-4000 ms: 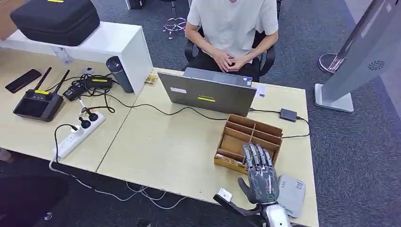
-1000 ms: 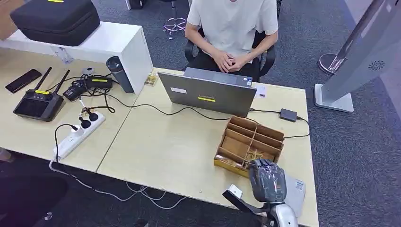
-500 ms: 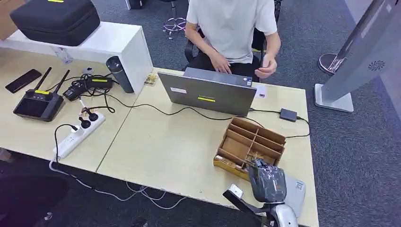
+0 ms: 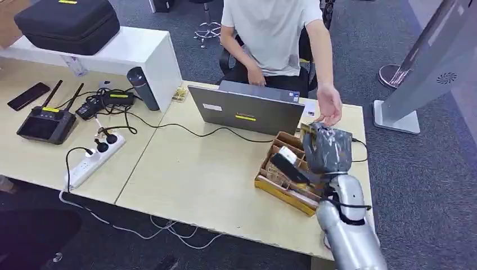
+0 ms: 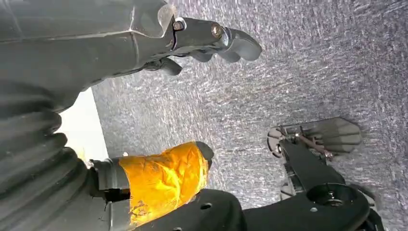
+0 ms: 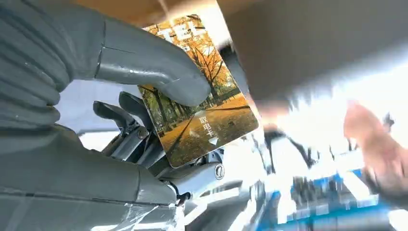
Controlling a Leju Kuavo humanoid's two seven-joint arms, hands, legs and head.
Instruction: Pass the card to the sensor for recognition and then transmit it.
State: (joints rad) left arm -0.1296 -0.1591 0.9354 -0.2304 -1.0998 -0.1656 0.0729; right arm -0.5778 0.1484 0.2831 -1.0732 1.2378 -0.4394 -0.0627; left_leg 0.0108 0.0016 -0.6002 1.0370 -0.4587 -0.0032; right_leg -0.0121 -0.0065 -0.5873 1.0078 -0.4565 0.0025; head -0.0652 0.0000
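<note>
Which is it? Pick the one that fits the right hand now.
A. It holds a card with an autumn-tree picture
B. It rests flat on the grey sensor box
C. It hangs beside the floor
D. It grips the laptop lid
A: in the right wrist view the right hand's thumb presses the autumn-tree card against its fingers.

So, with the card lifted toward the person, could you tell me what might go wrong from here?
1. The card sits pinched under the right hand's thumb by one end, so it could slip during a handover.
2. The person's hand is very close to the robot's hand; they might bump.
3. The wooden organizer lies directly below, so a dropped card could land in it.
</note>
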